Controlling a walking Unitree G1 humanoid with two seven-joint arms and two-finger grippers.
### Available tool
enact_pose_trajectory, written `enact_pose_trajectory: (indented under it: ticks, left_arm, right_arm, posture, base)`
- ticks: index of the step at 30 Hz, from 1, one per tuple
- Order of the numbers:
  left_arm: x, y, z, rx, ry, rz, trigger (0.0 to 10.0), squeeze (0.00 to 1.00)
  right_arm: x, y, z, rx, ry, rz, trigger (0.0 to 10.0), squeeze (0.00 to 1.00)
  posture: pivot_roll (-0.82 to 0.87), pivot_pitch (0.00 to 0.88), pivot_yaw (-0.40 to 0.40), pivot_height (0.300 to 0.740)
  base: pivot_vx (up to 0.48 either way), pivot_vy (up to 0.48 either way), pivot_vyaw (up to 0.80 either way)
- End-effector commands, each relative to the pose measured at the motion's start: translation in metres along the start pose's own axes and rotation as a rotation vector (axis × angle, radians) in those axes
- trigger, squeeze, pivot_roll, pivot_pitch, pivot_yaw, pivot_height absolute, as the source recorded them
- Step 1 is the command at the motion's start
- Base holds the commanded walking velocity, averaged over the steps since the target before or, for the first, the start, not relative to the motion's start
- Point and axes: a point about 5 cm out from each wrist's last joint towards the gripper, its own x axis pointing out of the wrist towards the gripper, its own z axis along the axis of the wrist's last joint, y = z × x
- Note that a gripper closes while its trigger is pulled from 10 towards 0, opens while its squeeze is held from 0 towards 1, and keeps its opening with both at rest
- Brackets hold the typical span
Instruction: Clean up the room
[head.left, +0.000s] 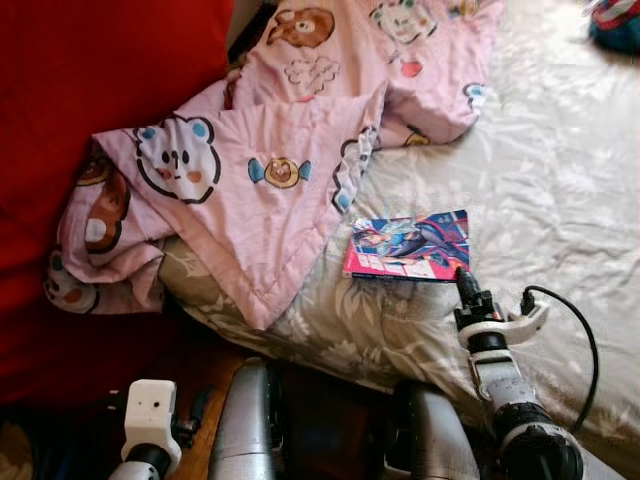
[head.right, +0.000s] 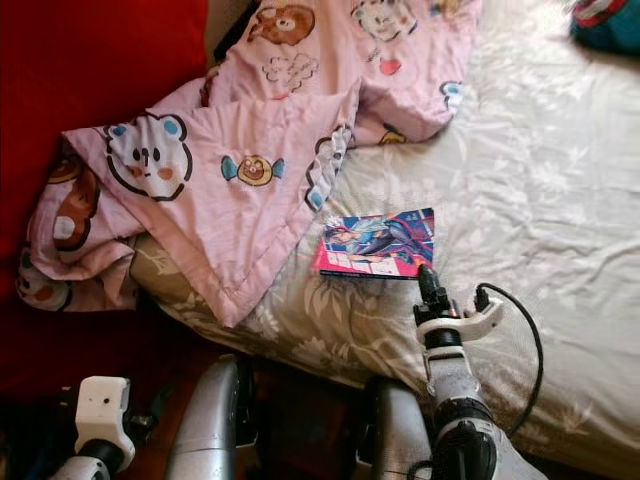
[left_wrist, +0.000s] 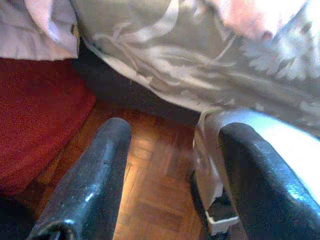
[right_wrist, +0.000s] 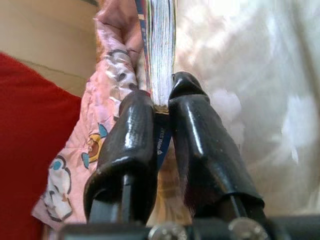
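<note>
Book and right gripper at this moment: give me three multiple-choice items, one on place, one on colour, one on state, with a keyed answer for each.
1. Where is the book?
A. on the wooden floor
B. above the bed, beside the blanket's edge
C. on the red cushion

2. What is the main colour of the blanket with the cartoon bears?
A. pink
B. green
C. black

3. What is the right gripper doing?
A. hanging open above the floor
B. shut on the blanket
C. shut on the book's edge

Answers:
1 B, the head views show the book held above the pale leaf-patterned bedcover, next to the blanket.
2 A, the fabric is pink all over.
3 C, the right wrist view shows the book's page edge pinched between the two black fingers.
</note>
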Motion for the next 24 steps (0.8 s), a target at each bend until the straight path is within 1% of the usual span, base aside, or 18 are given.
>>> enact_pose_trajectory:
  ticks: [1, 3, 5, 6, 7, 8, 10, 11, 12, 13, 15, 16, 17, 18, 20, 21, 22, 24]
  left_arm:
    - [-0.004, 0.004, -0.019, -0.008, 0.060, 0.029, 10.0, 0.00]
    - [0.002, 0.003, -0.025, -0.020, 0.083, 0.032, 10.0, 0.00]
    - [0.007, 0.003, -0.031, -0.042, 0.104, 0.045, 10.0, 0.00]
    - [0.009, 0.004, -0.034, -0.056, 0.112, 0.054, 10.0, 0.00]
    - [0.012, 0.004, -0.035, -0.066, 0.118, 0.059, 10.0, 0.00]
    - [0.014, 0.004, -0.037, -0.069, 0.123, 0.062, 10.0, 0.00]
    - [0.017, 0.005, -0.041, -0.083, 0.144, 0.075, 10.0, 0.00]
    - [0.017, 0.005, -0.041, -0.083, 0.144, 0.075, 10.0, 0.00]
    - [0.019, 0.007, -0.045, -0.098, 0.160, 0.088, 10.0, 0.00]
    - [0.019, 0.007, -0.045, -0.098, 0.160, 0.088, 10.0, 0.00]
    - [0.020, 0.008, -0.048, -0.114, 0.175, 0.097, 10.0, 0.00]
    - [0.020, 0.008, -0.048, -0.114, 0.175, 0.097, 10.0, 0.00]
    - [0.023, 0.008, -0.052, -0.128, 0.209, 0.107, 10.0, 0.00]
    - [0.023, 0.007, -0.053, -0.130, 0.218, 0.108, 10.0, 0.00]
    - [0.024, 0.007, -0.055, -0.128, 0.229, 0.107, 10.0, 0.00]
    - [0.027, 0.007, -0.055, -0.124, 0.235, 0.103, 10.0, 0.00]
    - [0.027, 0.007, -0.055, -0.124, 0.235, 0.103, 10.0, 0.00]
    - [0.031, 0.007, -0.053, -0.122, 0.242, 0.097, 10.0, 0.00]
  right_arm:
    - [-0.002, 0.001, 0.007, -0.185, 0.006, 0.012, 0.0, 0.00]
    - [-0.005, -0.002, 0.010, -0.284, 0.008, -0.030, 0.0, 0.00]
    - [-0.012, -0.008, 0.015, -0.376, 0.004, -0.078, 0.0, 0.00]
    - [-0.019, -0.012, 0.018, -0.452, 0.014, -0.091, 4.7, 0.00]
    - [-0.023, -0.014, 0.019, -0.498, 0.023, -0.098, 4.7, 0.00]
    - [-0.028, -0.018, 0.020, -0.519, 0.022, -0.116, 10.0, 0.00]
    - [-0.042, -0.031, 0.023, -0.538, 0.008, -0.193, 10.0, 0.00]
    - [-0.042, -0.031, 0.023, -0.538, 0.008, -0.193, 10.0, 0.00]
    - [-0.053, -0.042, 0.023, -0.570, 0.005, -0.274, 10.0, 0.00]
    - [-0.053, -0.042, 0.023, -0.570, 0.005, -0.274, 10.0, 0.00]
    - [-0.067, -0.052, 0.019, -0.605, 0.029, -0.351, 10.0, 0.00]
    - [-0.067, -0.052, 0.019, -0.605, 0.029, -0.351, 10.0, 0.00]
    - [-0.085, -0.066, 0.006, -0.652, 0.118, -0.429, 10.0, 0.00]
    - [-0.090, -0.069, 0.003, -0.662, 0.142, -0.446, 10.0, 0.00]
    - [-0.095, -0.073, -0.001, -0.684, 0.173, -0.478, 10.0, 0.00]
    - [-0.096, -0.072, -0.004, -0.709, 0.179, -0.473, 10.0, 0.00]
    - [-0.096, -0.072, -0.004, -0.709, 0.179, -0.473, 10.0, 0.00]
    - [-0.091, -0.067, -0.006, -0.707, 0.144, -0.460, 10.0, 0.00]
  posture:
    - [0.17, 0.076, -0.039, 0.592]
    - [0.16, 0.044, -0.044, 0.592]
    - [0.13, 0.013, -0.047, 0.592]
    - [0.12, 0.002, -0.047, 0.592]
    - [0.12, 0.000, -0.047, 0.592]
    - [0.12, 0.000, -0.048, 0.592]
    - [0.12, 0.000, -0.047, 0.592]
    - [0.12, 0.000, -0.047, 0.592]
    - [0.12, 0.000, -0.044, 0.592]
    - [0.12, 0.000, -0.044, 0.592]
    - [0.10, 0.000, -0.039, 0.602]
    - [0.10, 0.000, -0.039, 0.602]
    - [0.08, 0.000, -0.025, 0.617]
    - [0.08, 0.000, -0.025, 0.622]
    - [0.08, 0.000, -0.019, 0.632]
    - [0.07, 0.000, -0.011, 0.642]
    - [0.07, 0.000, -0.011, 0.642]
    - [0.06, 0.000, -0.001, 0.662]
  base:
    - [0.000, 0.000, 0.00]
    - [0.000, 0.000, 0.00]
    - [0.000, 0.000, 0.00]
    - [0.000, 0.000, 0.00]
    - [0.000, 0.000, 0.00]
    - [0.000, 0.000, 0.00]
    - [0.000, 0.000, 0.00]
    - [0.000, 0.000, 0.00]
    - [0.000, 0.000, 0.00]
    - [0.000, 0.000, 0.00]
    - [0.000, 0.000, 0.00]
    - [0.000, 0.000, 0.00]
    - [0.000, 0.000, 0.00]
    - [0.000, 0.000, 0.00]
    - [0.000, 0.000, 0.00]
    - [0.000, 0.000, 0.00]
    - [0.000, 0.000, 0.00]
    - [0.000, 0.000, 0.00]
